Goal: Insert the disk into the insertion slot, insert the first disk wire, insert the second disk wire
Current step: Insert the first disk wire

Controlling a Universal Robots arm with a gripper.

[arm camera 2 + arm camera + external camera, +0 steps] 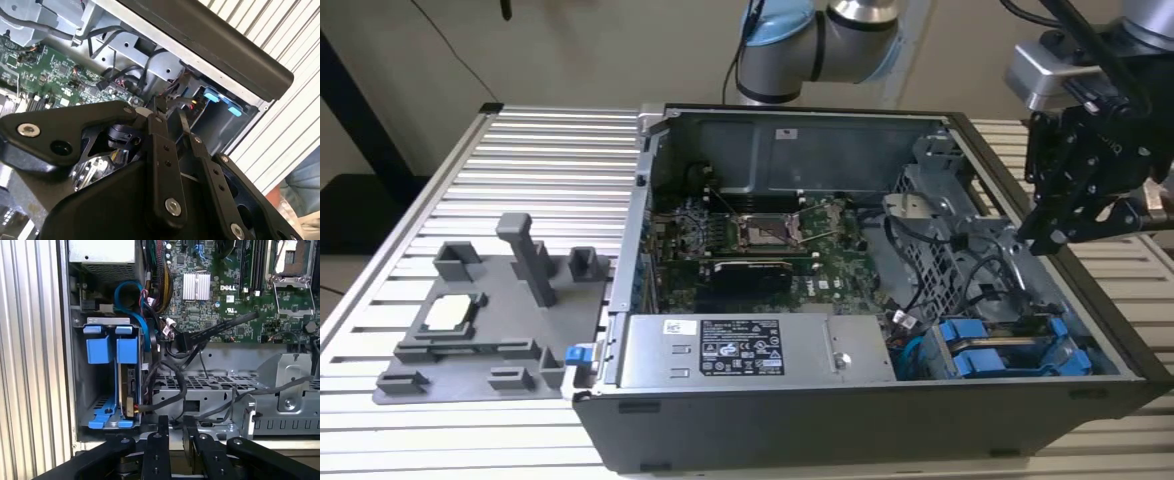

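The disk [131,390] stands edge-on in its blue carrier [127,349] inside the drive bay [80,390], at the front corner of the open computer case [854,420] on the exterior view's right. A second blue carrier [98,349] sits beside it. A black cable with a flat connector [186,340] hangs loose by the bay, and other dark wires [167,382] loop near the disk. My gripper [1051,240] hovers above the case's side wall on that same side. In both wrist views the gripper [175,419] [170,114] is open by a narrow gap with nothing between its fingers.
The case holds a green motherboard [761,235], a grey power supply [747,350] and a metal cage [225,385] draped with cables. A grey fixture tray [480,320] with upright posts lies on the slatted table [547,140] at the exterior view's left.
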